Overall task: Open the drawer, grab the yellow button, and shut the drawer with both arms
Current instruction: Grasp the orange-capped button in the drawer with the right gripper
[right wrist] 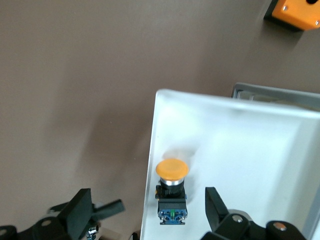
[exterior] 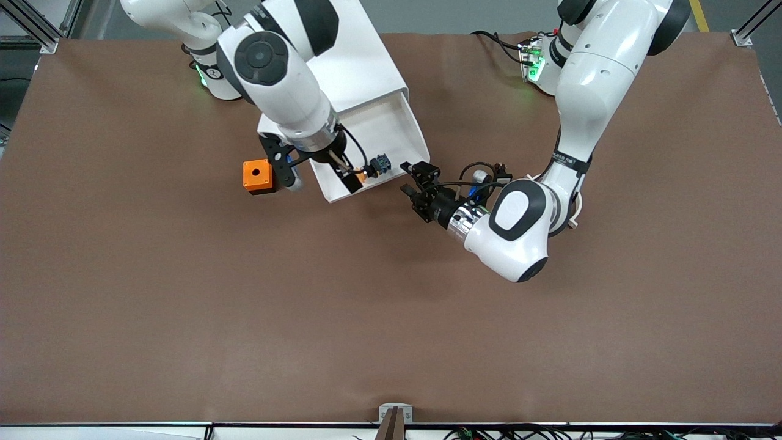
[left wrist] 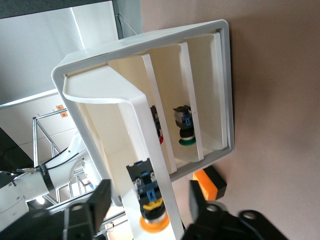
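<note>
The right arm (exterior: 287, 91) covers part of the drawer (exterior: 391, 131). The orange box (right wrist: 295, 12) is cut off by the right wrist view's edge. The button (exterior: 371, 170) looks tiny from the front.

The drawer (exterior: 400, 131) is white, and so is the cabinet (exterior: 360, 55). The button (right wrist: 172, 190) has an orange cap and a black and blue body. The square box (exterior: 258, 176) is orange with a dark hole. The table (exterior: 391, 318) is brown. Both arms (exterior: 586, 91) are white with black bands
</note>
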